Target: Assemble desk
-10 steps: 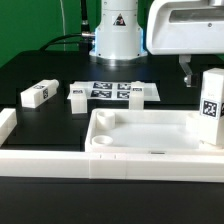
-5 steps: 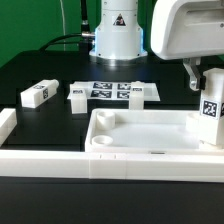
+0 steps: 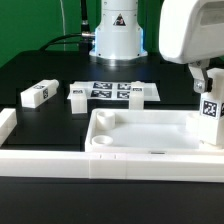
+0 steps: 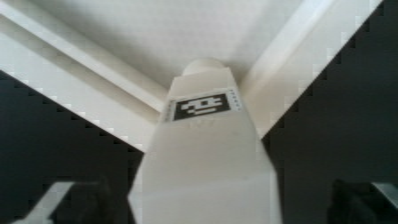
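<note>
Hovering my gripper [image 4: 210, 205], its fingers [image 4: 57, 203] apart and straddling the upright tagged leg [image 3: 211, 110] at the corner of the desk top [image 3: 140, 165] on the exterior view's right, I should close here and clamp evenly, without tilting it.

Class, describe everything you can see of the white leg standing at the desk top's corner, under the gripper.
The leg is a white block, plastic by its look, with black-and-white square tags on at least two faces. It stands upright at the corner of the desk top on the exterior view's right. The gripper hangs over it, jaws apart on either side; whether they touch it cannot be told.
</note>
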